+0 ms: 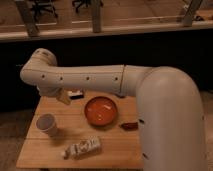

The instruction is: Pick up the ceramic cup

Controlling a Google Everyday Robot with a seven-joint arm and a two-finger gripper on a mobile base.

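The ceramic cup (pixel 46 123) is small, white and handleless, and stands upright near the left edge of the wooden table (pixel 115 150). My gripper (pixel 63 96) hangs below the bent wrist of my white arm (pixel 85 79) at the back left of the table. It is above and behind the cup and does not touch it. The cup is in full view and nothing holds it.
A wide orange-red bowl (pixel 101 110) sits mid-table to the right of the cup. A white tube (pixel 82 147) lies on its side near the front. A small dark red item (pixel 129 126) lies right of the bowl. A small object (pixel 76 94) sits at the back beside the gripper.
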